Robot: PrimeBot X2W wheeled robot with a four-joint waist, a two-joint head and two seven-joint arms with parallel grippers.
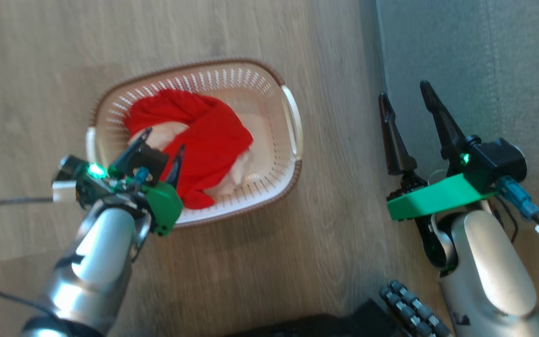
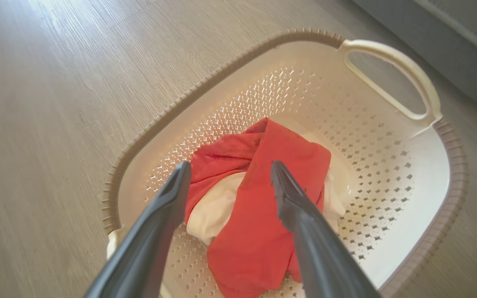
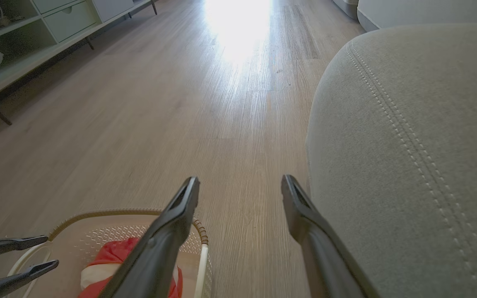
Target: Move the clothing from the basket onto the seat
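Clothing [image 2: 255,240] partly behind left fingers [image 2: 304,223]

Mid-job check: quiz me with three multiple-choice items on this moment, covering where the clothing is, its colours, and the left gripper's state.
1. The clothing lies:
A) on a table
B) in the basket
C) on a hook

2. The clothing's colours are:
A) red and white
B) blue and white
C) all black

3. The left gripper is:
A) shut on the clothing
B) open over the clothing
C) shut and empty

Answers:
1 B: the perforated cream walls surround the pile in the left wrist view.
2 A: red folds wrap a white part.
3 B: its fingers stand apart above the pile and pinch nothing.
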